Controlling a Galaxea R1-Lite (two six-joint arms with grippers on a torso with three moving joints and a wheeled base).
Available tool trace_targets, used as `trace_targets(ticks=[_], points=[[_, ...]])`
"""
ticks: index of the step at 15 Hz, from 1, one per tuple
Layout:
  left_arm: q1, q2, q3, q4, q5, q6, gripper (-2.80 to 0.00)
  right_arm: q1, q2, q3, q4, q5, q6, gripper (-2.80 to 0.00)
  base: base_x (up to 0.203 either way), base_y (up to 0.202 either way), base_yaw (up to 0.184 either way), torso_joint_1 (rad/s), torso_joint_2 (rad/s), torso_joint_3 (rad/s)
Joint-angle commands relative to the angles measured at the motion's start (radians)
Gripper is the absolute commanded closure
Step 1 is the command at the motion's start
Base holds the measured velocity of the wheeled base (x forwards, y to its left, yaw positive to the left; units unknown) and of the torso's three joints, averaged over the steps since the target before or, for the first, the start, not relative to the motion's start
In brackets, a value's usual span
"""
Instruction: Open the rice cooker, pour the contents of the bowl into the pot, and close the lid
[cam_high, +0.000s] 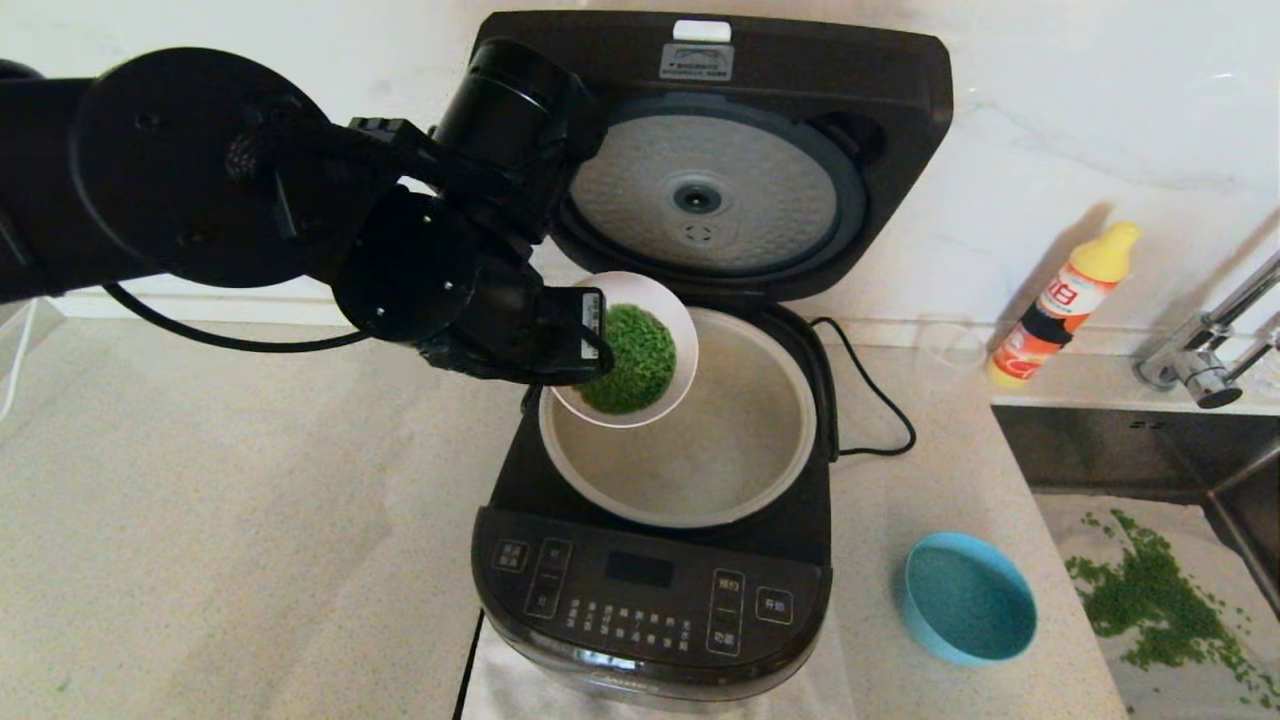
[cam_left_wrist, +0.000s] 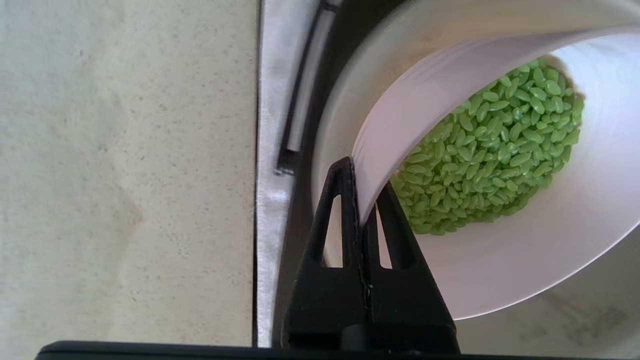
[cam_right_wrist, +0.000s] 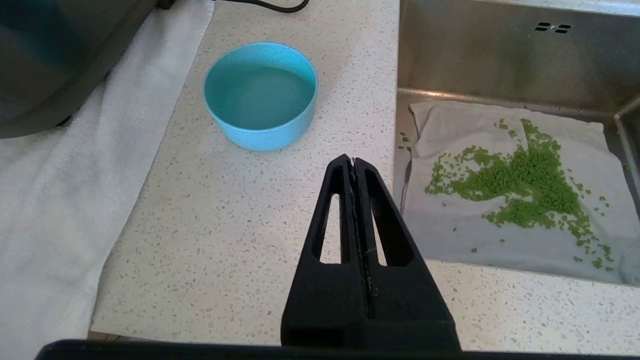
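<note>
The black rice cooker (cam_high: 650, 600) stands open, its lid (cam_high: 715, 150) raised at the back with the dimpled silver disc facing me. Inside sits the cream pot (cam_high: 700, 440), with no grains visible in it. My left gripper (cam_high: 590, 345) (cam_left_wrist: 365, 180) is shut on the rim of the pale-pink bowl (cam_high: 660, 300) (cam_left_wrist: 525, 260) and holds it tilted above the pot's left side. A heap of bright-green grains (cam_high: 632, 358) (cam_left_wrist: 490, 150) lies in the bowl. My right gripper (cam_right_wrist: 354, 161) is shut on nothing, above the counter near the sink.
A blue bowl (cam_high: 968, 598) (cam_right_wrist: 260, 95) stands right of the cooker. A yellow-capped bottle (cam_high: 1062, 305) and a tap (cam_high: 1205, 350) are at the back right. Green grains (cam_right_wrist: 525, 185) lie scattered on a cloth in the sink (cam_high: 1100, 450). A white towel (cam_right_wrist: 60, 200) lies under the cooker.
</note>
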Motion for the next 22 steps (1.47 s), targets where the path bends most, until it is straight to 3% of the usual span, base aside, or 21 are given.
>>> trace_targets(ticks=[1, 3, 6, 8, 14, 22], points=[[-0.022, -0.007, 0.005, 0.004, 0.039, 0.026, 0.0, 0.0, 0.001, 0.0, 0.0, 0.0, 0.001, 0.0, 0.0, 0.0, 0.0, 0.0, 0.0, 0.0], [-0.037, -0.007, 0.018, 0.004, 0.122, 0.055, 0.0, 0.0, 0.001, 0.0, 0.0, 0.0, 0.0, 0.0, 0.0, 0.0, 0.0, 0.0, 0.0, 0.0], [-0.053, -0.009, 0.031, 0.003, 0.148, 0.091, 0.0, 0.0, 0.001, 0.0, 0.0, 0.0, 0.0, 0.0, 0.0, 0.0, 0.0, 0.0, 0.0, 0.0], [-0.055, 0.005, 0.039, -0.007, 0.23, 0.118, 0.0, 0.0, 0.0, 0.0, 0.0, 0.0, 0.0, 0.0, 0.0, 0.0, 0.0, 0.0, 0.0, 0.0], [-0.068, 0.027, 0.038, -0.04, 0.317, 0.221, 0.0, 0.0, 0.001, 0.0, 0.0, 0.0, 0.0, 0.0, 0.0, 0.0, 0.0, 0.0, 0.0, 0.0], [-0.122, 0.05, 0.04, -0.067, 0.453, 0.259, 0.0, 0.0, 0.0, 0.0, 0.0, 0.0, 0.001, 0.0, 0.0, 0.0, 0.0, 0.0, 0.0, 0.0]])
